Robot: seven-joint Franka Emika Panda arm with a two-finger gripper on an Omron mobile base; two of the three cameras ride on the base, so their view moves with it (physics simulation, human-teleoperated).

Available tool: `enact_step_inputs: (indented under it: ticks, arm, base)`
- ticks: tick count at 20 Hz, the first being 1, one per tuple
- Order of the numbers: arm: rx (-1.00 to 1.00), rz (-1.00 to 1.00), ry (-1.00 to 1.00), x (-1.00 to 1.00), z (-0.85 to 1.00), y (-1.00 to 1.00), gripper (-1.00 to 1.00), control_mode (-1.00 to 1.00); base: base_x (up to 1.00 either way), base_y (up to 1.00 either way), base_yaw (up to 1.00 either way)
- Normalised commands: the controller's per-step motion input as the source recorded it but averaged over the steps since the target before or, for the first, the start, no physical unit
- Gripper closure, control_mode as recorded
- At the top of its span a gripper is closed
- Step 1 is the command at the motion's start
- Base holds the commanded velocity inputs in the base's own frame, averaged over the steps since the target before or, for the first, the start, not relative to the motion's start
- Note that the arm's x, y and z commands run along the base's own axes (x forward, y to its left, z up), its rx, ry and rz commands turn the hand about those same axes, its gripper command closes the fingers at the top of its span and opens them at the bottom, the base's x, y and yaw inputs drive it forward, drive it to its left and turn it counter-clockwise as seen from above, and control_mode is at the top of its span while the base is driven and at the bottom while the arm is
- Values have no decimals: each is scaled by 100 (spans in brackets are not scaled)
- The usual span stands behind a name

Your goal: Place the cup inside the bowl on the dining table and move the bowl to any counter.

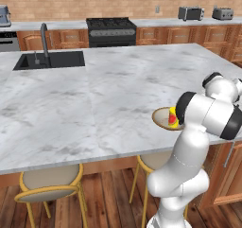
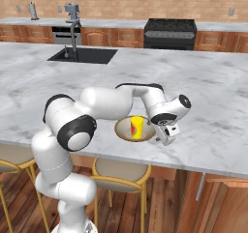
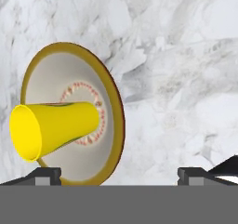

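The yellow cup [image 2: 137,127] with a red mark stands upright in the middle of the wide bowl [image 2: 124,131] on the dining table [image 2: 203,92], close to its near edge. In the left base view my own arm covers part of the bowl [image 1: 160,118] and of the cup [image 1: 173,118]. My gripper [image 2: 164,137] hangs low just right of the bowl's rim. In the hand view the cup [image 3: 53,125] and the bowl [image 3: 109,93] lie to the left, and my gripper [image 3: 121,174] is open, its fingertips [image 3: 46,174] wide apart with the bowl's edge between them.
A black sink [image 1: 49,60] with a faucet is set into the far left of the table. Yellow-framed stools [image 1: 49,184] stand under its near edge. The counter [image 1: 156,22] runs along the brick wall with a black stove [image 1: 111,30] and toasters [image 1: 191,13].
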Motion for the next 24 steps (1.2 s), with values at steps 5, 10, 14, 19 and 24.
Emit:
enact_step_inputs:
  ticks: [5, 10, 14, 19, 24]
  arm:
    - [0, 0, 0, 0, -13, 0, -100, -100]
    - [0, 0, 0, 0, -13, 0, -100, -100]
    - [0, 0, 0, 0, -10, 2, -100, -100]
    - [2, 0, 0, 1, -3, 3, -100, -100]
    - [2, 0, -3, 6, 0, 6, -100, -100]
  base:
    - [0, 0, 0]
    - [0, 0, 0]
    - [0, 0, 0]
    - [0, 0, 0]
    - [0, 0, 0]
